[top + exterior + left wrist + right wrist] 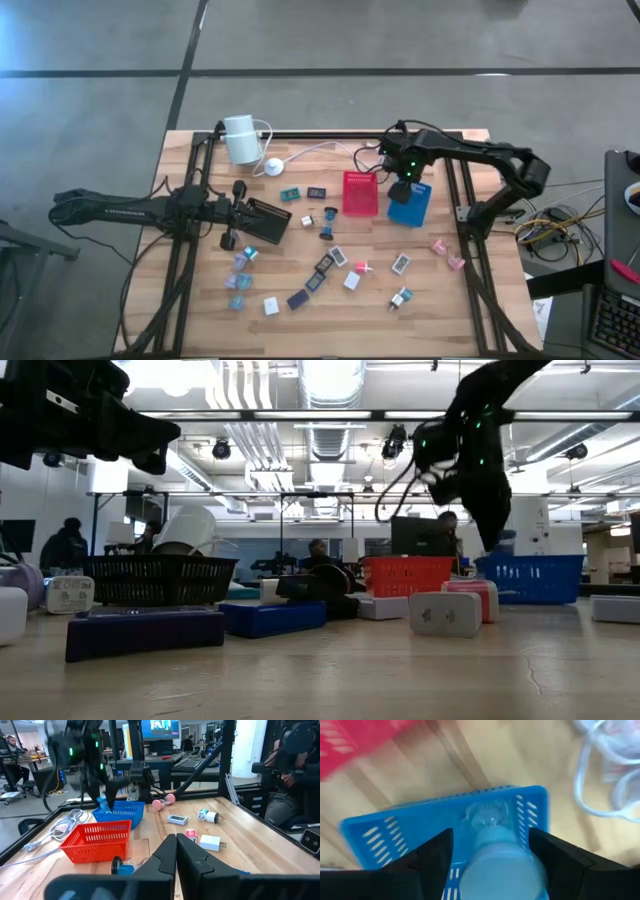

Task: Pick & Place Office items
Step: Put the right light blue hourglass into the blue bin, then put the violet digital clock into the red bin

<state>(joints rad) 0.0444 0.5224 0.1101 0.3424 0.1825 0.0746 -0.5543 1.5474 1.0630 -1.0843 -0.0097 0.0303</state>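
Wooden table (420, 300): right jaws (490, 852) wide over blue tray (375, 832), releasing pale item (497, 865).

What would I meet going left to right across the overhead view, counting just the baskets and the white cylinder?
white cylinder → black basket → red basket → blue basket, with the right gripper over it.
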